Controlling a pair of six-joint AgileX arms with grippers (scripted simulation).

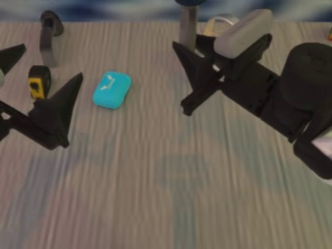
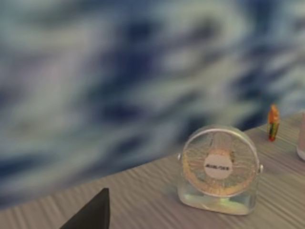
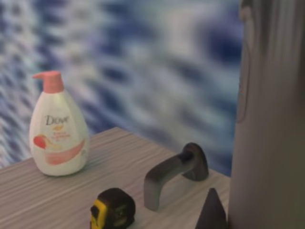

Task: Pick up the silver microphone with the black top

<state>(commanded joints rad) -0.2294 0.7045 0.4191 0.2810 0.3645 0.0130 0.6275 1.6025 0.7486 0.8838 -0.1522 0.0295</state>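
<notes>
- Top view: the right claw (image 1: 182, 78) reaches in from the right, one fingertip beside the silver microphone (image 1: 187, 23), which is held up off the tabletop (image 1: 155, 181); its fingers are clamped on the handle. The left claw (image 1: 44, 85), fingers apart, sits at the left by a tape measure (image 1: 39, 80). A teal soap bar (image 1: 111, 90) lies between.
- Left wrist view: a small fan (image 2: 219, 168).
- Right wrist view: the microphone's handle (image 3: 269, 124) fills one side, close up; a lotion bottle (image 3: 57, 131) stands farther off.

Grey wood-grain surface (image 1: 155, 197). On it: teal soap box (image 1: 111, 90) left of centre, yellow-black tape measure (image 1: 39, 81) and grey handle piece (image 1: 49, 33) far left, small fan (image 2: 219, 169), lotion bottle (image 3: 57, 131). Silver microphone (image 1: 188, 23) off the surface, held in the right claw.
</notes>
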